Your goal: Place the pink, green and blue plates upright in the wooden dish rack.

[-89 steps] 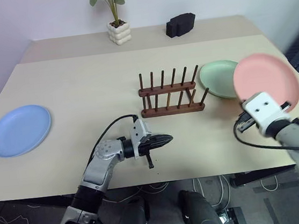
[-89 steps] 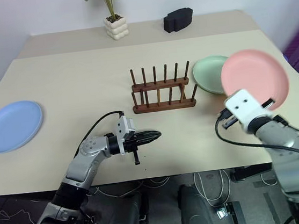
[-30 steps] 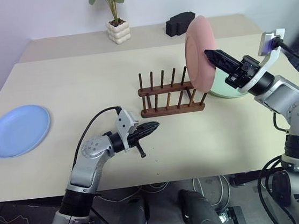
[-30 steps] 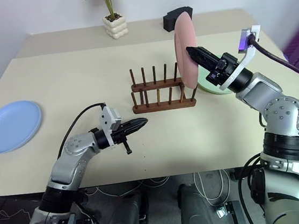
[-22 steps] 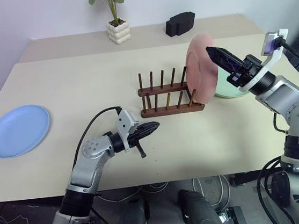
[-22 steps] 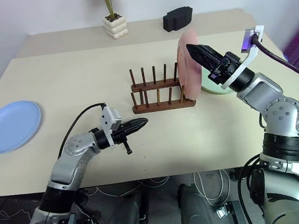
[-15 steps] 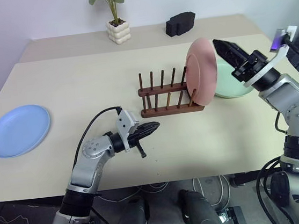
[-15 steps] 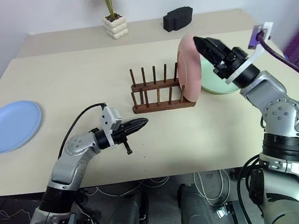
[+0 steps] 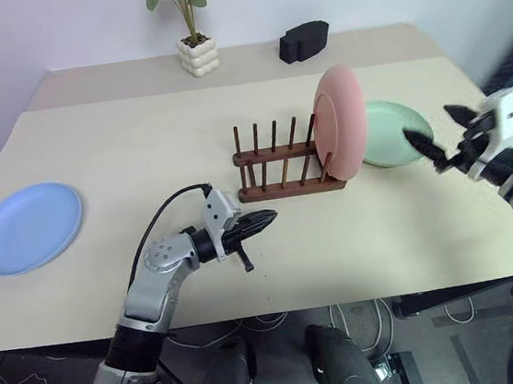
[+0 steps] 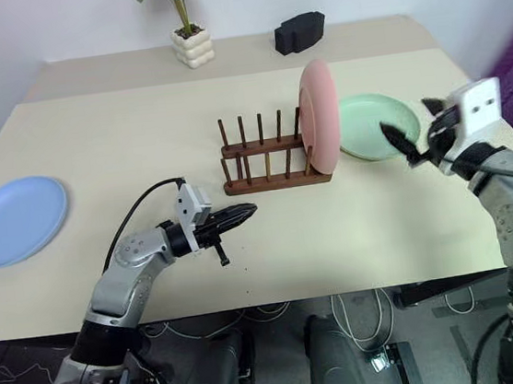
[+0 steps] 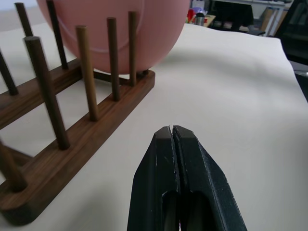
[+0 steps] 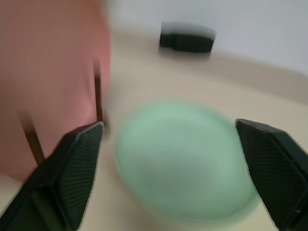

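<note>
The pink plate (image 9: 339,122) stands upright at the right end of the wooden dish rack (image 9: 281,166), between its last pegs. Just right of the rack, the green plate (image 9: 396,132) lies flat on the table. The blue plate (image 9: 27,227) lies flat at the far left. My right gripper (image 9: 430,130) hangs open over the green plate's right side, holding nothing; in the right wrist view its fingers (image 12: 72,163) frame the green plate (image 12: 185,159). In front of the rack my left gripper (image 9: 269,216) is shut and empty, pointing to the right.
A potted plant (image 9: 190,33) and a black object (image 9: 304,41) stand on the raised ledge at the back. The beige table (image 9: 139,140) runs wide between the blue plate and the rack.
My right gripper set the pink plate into the rack, opened and pulled away to the right and down. The left arm moved a little.
</note>
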Robot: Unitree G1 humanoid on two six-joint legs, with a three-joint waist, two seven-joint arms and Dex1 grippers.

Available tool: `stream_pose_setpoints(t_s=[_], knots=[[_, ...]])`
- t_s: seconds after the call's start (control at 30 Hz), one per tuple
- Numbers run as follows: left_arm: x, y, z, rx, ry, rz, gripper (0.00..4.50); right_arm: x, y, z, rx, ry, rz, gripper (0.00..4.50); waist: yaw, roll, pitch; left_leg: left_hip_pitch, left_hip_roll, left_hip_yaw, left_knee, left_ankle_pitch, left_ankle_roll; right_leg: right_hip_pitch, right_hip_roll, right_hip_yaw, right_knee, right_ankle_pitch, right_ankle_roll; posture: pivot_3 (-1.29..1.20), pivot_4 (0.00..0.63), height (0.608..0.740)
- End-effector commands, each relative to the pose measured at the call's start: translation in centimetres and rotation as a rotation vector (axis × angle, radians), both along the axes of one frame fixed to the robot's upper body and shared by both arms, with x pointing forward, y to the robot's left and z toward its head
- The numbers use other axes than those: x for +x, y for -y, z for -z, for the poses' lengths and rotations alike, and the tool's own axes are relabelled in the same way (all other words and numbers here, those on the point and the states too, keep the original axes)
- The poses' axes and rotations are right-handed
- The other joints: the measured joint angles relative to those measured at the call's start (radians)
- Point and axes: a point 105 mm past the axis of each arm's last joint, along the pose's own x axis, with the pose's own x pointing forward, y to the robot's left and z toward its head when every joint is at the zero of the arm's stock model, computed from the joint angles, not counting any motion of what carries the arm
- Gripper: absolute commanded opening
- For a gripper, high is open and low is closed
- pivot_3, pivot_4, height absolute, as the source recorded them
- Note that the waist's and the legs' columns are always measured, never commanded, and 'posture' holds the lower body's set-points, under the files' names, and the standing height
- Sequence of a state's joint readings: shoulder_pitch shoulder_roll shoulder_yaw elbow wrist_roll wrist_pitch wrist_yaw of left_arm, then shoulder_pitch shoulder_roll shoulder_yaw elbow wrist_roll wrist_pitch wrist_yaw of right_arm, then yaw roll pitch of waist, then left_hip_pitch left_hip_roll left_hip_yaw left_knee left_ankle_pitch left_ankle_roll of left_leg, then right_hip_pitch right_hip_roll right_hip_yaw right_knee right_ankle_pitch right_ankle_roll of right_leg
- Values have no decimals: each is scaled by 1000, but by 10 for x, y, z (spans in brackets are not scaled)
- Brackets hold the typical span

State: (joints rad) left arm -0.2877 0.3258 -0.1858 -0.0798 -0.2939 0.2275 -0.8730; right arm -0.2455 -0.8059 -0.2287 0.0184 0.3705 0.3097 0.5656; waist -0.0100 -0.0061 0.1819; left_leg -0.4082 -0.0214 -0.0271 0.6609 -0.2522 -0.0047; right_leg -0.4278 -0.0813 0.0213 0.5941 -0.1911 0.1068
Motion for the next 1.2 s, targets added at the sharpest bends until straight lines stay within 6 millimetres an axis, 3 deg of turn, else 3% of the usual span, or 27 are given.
stream_pose_setpoints(t_s=[0.03,0.17,0.43,0.53,0.77,1.0,1.1,1.2], knots=[[-1,6,-9,-10,41,26,0,7,-5,17,-158,-21,-40,4468,-2,1,0,0,0,0,0,0,0,0,0,0,0,0,0,0,150,736],[0,6,-10,-9,45,25,0,21,-7,46,-315,-93,-63,4468,-3,0,1,0,-1,0,0,0,0,0,0,0,0,0,0,0,150,736],[0,3,-10,-9,50,1,0,46,-10,69,-436,-87,-62,4468,-4,-1,1,1,-1,0,0,0,0,1,0,0,0,0,0,0,150,736],[0,3,-10,-9,51,-4,0,49,-7,75,-487,-83,-52,3589,-4,-1,1,1,-1,0,0,0,0,2,0,0,0,0,0,0,150,736],[1,2,-10,-10,50,-10,0,51,-2,73,-548,-9,12,43,1,-1,1,1,-2,-1,1,0,0,3,-1,1,0,0,0,0,150,736],[1,4,-10,-13,50,-1,0,42,19,45,-631,154,192,43,-1,-1,1,1,-3,-1,1,0,0,2,-1,1,0,0,0,0,150,736],[1,4,-10,-12,47,3,0,31,40,-2,-745,297,310,43,-2,2,2,0,-3,-1,1,0,0,2,-1,1,1,0,0,0,150,736],[1,6,-10,-12,46,9,0,21,44,-50,-801,427,362,43,-1,4,3,0,-3,0,1,0,0,1,-1,2,1,0,0,0,150,736]])
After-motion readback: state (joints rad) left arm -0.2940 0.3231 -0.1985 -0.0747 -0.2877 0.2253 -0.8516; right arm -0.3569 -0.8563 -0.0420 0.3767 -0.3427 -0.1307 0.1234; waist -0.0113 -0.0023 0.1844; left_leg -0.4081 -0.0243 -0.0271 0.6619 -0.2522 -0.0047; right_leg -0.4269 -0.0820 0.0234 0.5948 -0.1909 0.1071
